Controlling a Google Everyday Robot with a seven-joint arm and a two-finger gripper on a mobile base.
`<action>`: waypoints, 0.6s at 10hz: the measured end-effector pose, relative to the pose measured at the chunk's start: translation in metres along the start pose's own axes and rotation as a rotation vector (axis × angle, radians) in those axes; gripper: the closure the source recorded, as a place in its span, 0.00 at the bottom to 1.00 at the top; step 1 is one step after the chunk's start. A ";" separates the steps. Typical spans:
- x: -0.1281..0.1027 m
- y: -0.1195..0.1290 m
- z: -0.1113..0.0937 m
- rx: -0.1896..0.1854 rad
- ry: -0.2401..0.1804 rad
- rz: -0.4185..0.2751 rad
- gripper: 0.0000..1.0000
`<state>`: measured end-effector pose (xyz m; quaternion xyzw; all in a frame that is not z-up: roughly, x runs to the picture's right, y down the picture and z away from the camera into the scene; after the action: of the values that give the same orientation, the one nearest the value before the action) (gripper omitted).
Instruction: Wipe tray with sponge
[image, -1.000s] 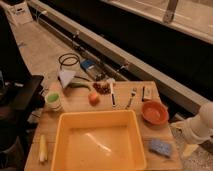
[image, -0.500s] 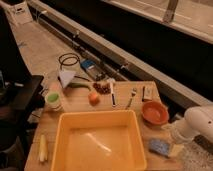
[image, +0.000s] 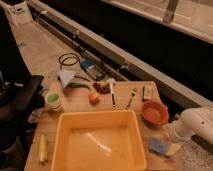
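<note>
We find the tray (image: 60, 145) on the wooden table (image: 77, 102), set against the near edge and roughly midway between the table's left and right edges. Its yellow-orange floor is bare apart from a pale streak of glare.

The sponge (image: 158, 146) lies flat on the table at the near right corner, just beside the tray's right wall and outside it.

The end effector (image: 172, 148) hangs at that same corner, just to the right of the sponge, at the end of a white arm (image: 197, 125) that reaches in across the table's right edge. Its fingers stand spread wide and grip nothing. We cannot tell whether it touches the sponge.

A red-orange bowl (image: 154, 112) sits near the right edge, just beyond the tray's far right corner. Along the far edge lie a fork (image: 131, 97) and a white-handled utensil (image: 113, 95), side by side and apart. An orange fruit (image: 93, 98) rests near the table's middle, just beyond the tray's far wall. A green cup (image: 52, 100) stands upright near the left edge. A yellow elongated item (image: 42, 148) lies along the left edge, beside the tray's left wall.
</note>
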<state>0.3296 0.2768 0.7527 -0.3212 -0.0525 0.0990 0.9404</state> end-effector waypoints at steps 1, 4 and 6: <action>0.002 -0.001 0.005 -0.007 0.000 0.013 0.21; 0.009 0.001 0.018 -0.046 0.005 0.049 0.22; 0.012 0.003 0.024 -0.074 0.013 0.076 0.38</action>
<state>0.3368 0.2960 0.7700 -0.3583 -0.0377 0.1304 0.9237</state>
